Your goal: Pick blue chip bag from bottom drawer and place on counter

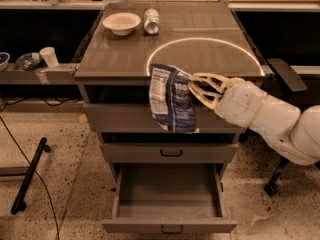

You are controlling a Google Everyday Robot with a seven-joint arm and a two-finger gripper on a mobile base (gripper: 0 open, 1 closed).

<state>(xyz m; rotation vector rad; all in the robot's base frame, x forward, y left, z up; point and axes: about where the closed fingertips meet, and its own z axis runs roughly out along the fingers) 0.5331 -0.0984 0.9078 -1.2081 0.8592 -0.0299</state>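
The blue chip bag (171,100) hangs in the air in front of the cabinet. Its upper part overlaps the front edge of the bench (120,54) and its lower part covers the face of the top drawer (125,120). The crumpled bag is held roughly upright, with a white nutrition panel on its left side. The gripper (194,88) comes in from the right on a white arm (270,116), and its pale lattice fingers (207,79) are clamped on the bag's right edge.

Straight below, the bottom drawer (170,200) is pulled fully out, and only its bare grey floor and side walls show. Above it, the middle drawer (171,153) is closed, with a small dark handle on its front.

A bright ring of reflected light (220,43) curves across the glossy surface of the bench. At the back left corner stands a white bowl (121,22), and nothing can be made out inside it. Just to its right is a silver can (151,21), which appears to lie on its side.

On a lower shelf to the left of the cabinet, a white cup (48,56) stands next to a dark dish (27,61); what either holds cannot be told. A black pole (30,176) lies on the speckled floor, lower left.
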